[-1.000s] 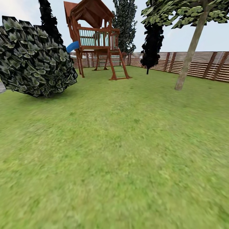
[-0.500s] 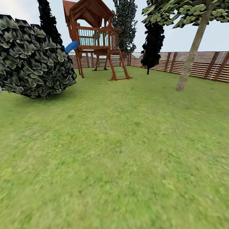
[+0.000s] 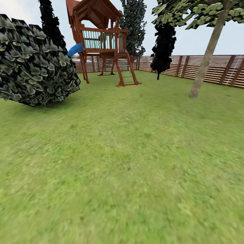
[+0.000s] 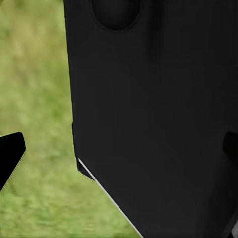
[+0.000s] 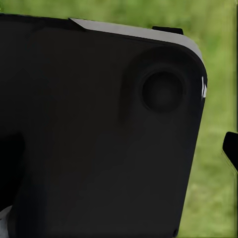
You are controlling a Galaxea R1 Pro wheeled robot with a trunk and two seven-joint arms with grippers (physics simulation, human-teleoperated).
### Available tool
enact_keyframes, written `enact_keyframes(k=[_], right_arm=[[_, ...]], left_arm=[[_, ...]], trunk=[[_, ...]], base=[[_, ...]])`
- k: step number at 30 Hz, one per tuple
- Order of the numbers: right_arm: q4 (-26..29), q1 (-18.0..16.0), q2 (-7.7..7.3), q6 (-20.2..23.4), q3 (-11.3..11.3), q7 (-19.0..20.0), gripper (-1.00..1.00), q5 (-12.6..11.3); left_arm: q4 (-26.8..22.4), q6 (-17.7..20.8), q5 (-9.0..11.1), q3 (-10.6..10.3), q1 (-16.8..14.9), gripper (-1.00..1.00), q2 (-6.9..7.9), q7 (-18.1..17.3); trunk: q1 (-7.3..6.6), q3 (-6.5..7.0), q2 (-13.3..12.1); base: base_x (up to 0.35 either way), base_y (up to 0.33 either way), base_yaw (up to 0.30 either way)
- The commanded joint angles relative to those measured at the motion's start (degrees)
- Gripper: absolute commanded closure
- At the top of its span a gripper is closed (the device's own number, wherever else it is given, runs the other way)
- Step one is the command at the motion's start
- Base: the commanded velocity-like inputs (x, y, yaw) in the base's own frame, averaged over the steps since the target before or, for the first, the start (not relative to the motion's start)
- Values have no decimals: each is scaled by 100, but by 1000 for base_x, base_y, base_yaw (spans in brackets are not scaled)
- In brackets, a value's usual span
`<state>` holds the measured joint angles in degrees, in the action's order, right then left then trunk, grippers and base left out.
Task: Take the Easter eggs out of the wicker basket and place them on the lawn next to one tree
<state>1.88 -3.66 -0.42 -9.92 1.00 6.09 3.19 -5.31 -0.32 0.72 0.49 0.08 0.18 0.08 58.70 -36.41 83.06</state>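
Note:
The lawn (image 3: 128, 162) spreads out wide and green in the head view. A tree (image 3: 203, 73) with a pale leaning trunk and dark green canopy stands at the far right, near the fence. The Easter eggs and the wicker basket are out of view. My left gripper (image 4: 119, 148) is open, its two black fingertips (image 4: 11, 153) far apart over grass, with a black part of the robot's body behind them. My right gripper (image 5: 119, 153) also looks open, one fingertip (image 5: 231, 148) at the picture's edge, nothing held.
A big round dark bush (image 3: 34, 64) stands at the left. A wooden play tower (image 3: 101, 40) with a blue slide and ladder is at the back. Thin dark trees (image 3: 163, 40) and a brown slat fence (image 3: 217, 67) bound the garden.
The whole head view has shifted a little: the bush slid left and the pale tree slid right and down. This is the camera moving; nothing in the garden moved.

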Motion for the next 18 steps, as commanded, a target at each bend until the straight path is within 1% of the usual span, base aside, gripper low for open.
enact_keyframes(k=[1, 18], right_arm=[[-4, -3, -2, -19, 6, 7, -100, 33], [-4, -3, -2, -19, 5, 7, -100, 33]], left_arm=[[-6, -3, 8, 4, 1, -100, 0, 1], [-6, -3, 7, 4, 1, -100, 0, 1]], trunk=[[3, -4, 2], [3, -4, 2]], base=[[320, 0, 0], [320, 0, 0]])
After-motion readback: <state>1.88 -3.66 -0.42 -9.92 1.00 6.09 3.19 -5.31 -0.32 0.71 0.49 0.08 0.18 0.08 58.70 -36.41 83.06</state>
